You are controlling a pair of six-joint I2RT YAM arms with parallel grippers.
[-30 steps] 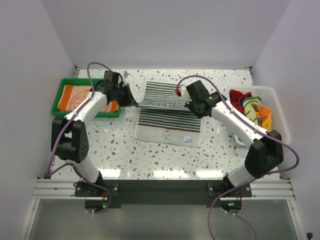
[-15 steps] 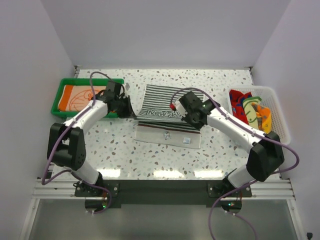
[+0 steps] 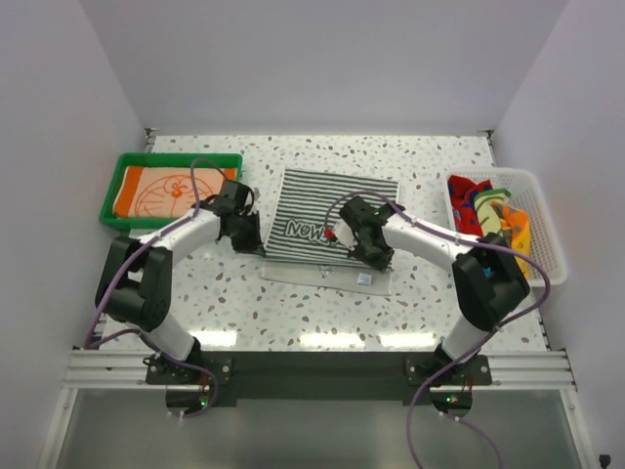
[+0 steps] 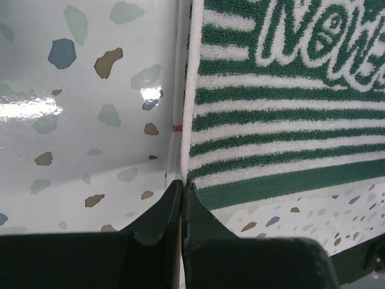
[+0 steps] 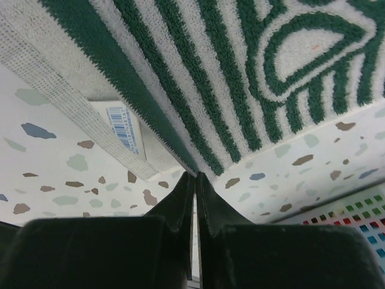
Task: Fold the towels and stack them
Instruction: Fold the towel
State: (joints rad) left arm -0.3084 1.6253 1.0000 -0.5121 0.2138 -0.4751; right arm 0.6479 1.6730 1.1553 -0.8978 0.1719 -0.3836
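The striped towel [image 3: 332, 210] is seen in the middle of the speckled table [image 3: 225, 293], between the two arms. It is doubled: an upper layer with white lettering is laid over a lower layer. A narrow strip of the lower layer is left showing at the near edge, with a small label [image 3: 364, 278] on it. The stripes look black from above and rather dark green in the wrist views, so the colour cannot be told for sure.

The left gripper [image 4: 181, 188] is closed, and the white hem at the towel's left edge is pinched between its tips. The right gripper [image 5: 195, 178] is also closed, on the near right edge of the upper layer.

An orange towel [image 3: 166, 191] is lying in the green tray [image 3: 122, 164] at the far left. Several coloured towels [image 3: 488, 207] are heaped in the white basket [image 3: 543, 210] at the right.
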